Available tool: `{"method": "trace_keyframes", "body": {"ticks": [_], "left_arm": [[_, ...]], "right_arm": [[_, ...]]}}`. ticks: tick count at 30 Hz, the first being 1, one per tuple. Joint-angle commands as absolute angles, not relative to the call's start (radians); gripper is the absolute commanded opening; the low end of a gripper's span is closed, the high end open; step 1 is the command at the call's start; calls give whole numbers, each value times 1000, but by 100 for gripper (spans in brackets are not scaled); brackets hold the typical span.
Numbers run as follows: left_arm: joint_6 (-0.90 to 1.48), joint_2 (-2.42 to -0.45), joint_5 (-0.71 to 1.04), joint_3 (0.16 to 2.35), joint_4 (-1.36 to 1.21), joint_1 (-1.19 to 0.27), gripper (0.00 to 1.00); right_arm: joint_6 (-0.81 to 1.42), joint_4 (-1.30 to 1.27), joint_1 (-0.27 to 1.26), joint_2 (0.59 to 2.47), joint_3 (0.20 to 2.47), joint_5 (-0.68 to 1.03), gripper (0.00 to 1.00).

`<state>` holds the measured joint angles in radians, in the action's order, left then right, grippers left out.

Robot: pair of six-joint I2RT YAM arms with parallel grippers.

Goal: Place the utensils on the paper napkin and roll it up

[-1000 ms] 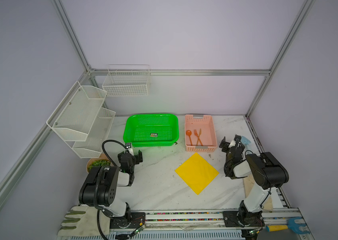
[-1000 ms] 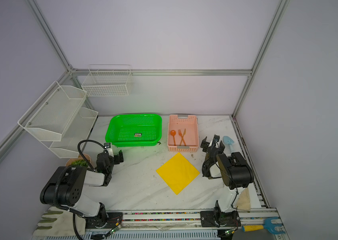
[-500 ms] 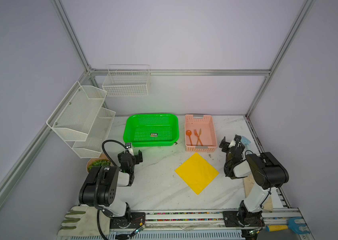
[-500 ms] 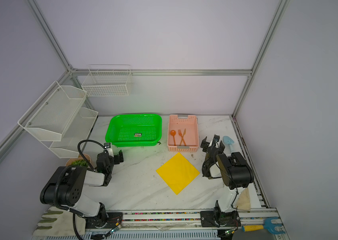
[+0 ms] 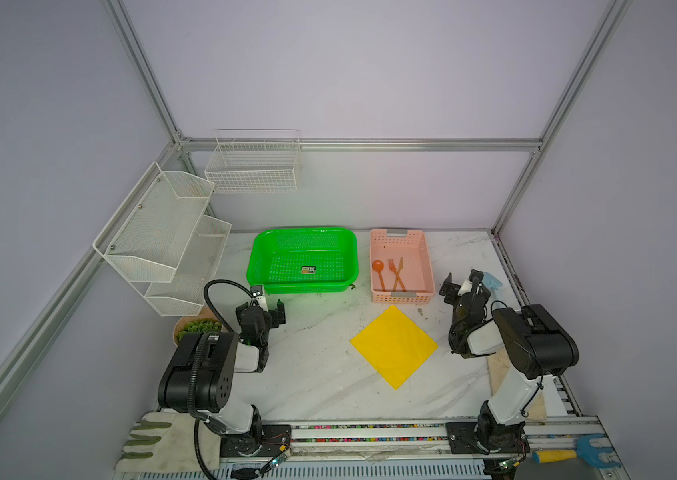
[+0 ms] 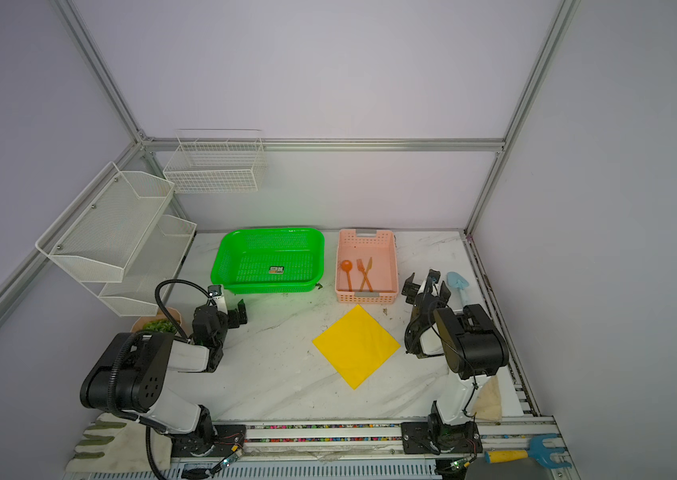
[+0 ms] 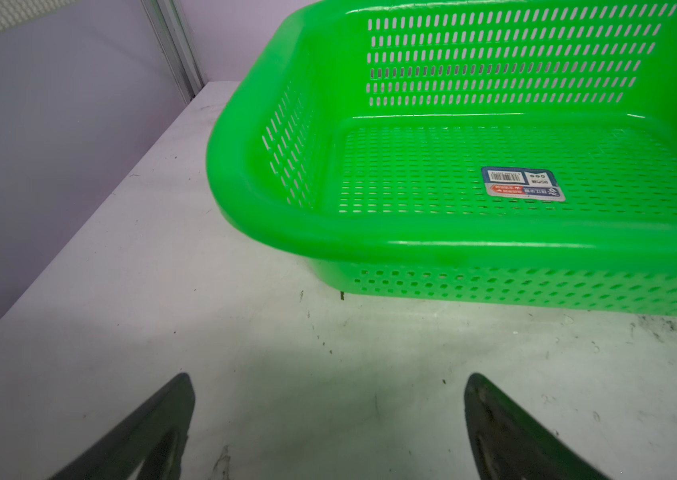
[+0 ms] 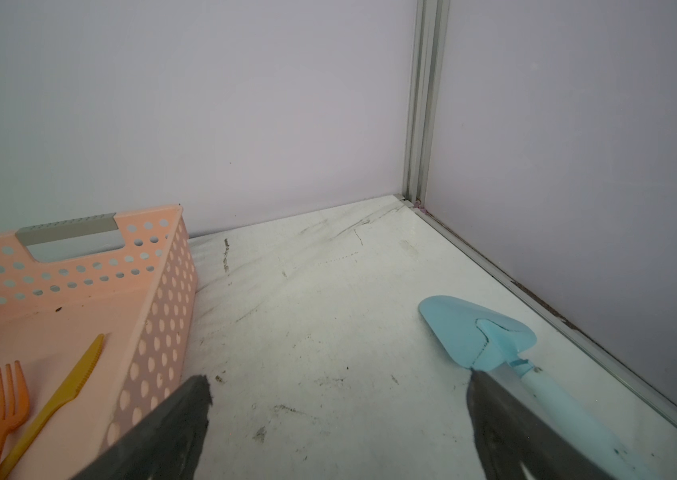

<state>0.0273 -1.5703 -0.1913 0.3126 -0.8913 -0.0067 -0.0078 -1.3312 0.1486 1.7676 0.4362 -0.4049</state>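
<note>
The utensils, an orange spoon [image 5: 378, 267], fork [image 5: 392, 266] and knife [image 5: 400, 272], lie inside the pink basket [image 5: 429, 266] at the back; the right wrist view shows the fork [image 8: 2, 399] and knife [image 8: 62, 395] there. The yellow paper napkin [image 5: 394, 345] lies flat and bare on the table, just in front of the basket. My right gripper [image 5: 462, 282] hangs open to the right of the basket, over bare table [image 8: 338, 380]. My left gripper [image 5: 269, 305] is open and empty in front of the green basket [image 7: 237, 166].
A light-blue trowel [image 8: 473, 332] lies close beside my right gripper's outer finger. White wire shelves [image 5: 162, 237] stand at the left, a potted plant [image 5: 195, 326] by my left arm. Gloves [image 5: 149, 436] and a blue rake [image 5: 577, 453] lie at the front rail.
</note>
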Motion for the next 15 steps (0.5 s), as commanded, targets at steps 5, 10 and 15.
{"method": "trace_keyframes", "body": {"ticks": [5,10,15], "left_arm": [[5,-1358,-227,437,-700,-7,100],[94,-1277,-310,494,-526,-81,100],[141,-1232,-361,612,-327,-196,100]], "right_arm": [[-47,-1208,170,1497,453,-396,97],[545,-533,172,1265,685,-469,97],[411,-360,165,1315,892,-87,97]]}}
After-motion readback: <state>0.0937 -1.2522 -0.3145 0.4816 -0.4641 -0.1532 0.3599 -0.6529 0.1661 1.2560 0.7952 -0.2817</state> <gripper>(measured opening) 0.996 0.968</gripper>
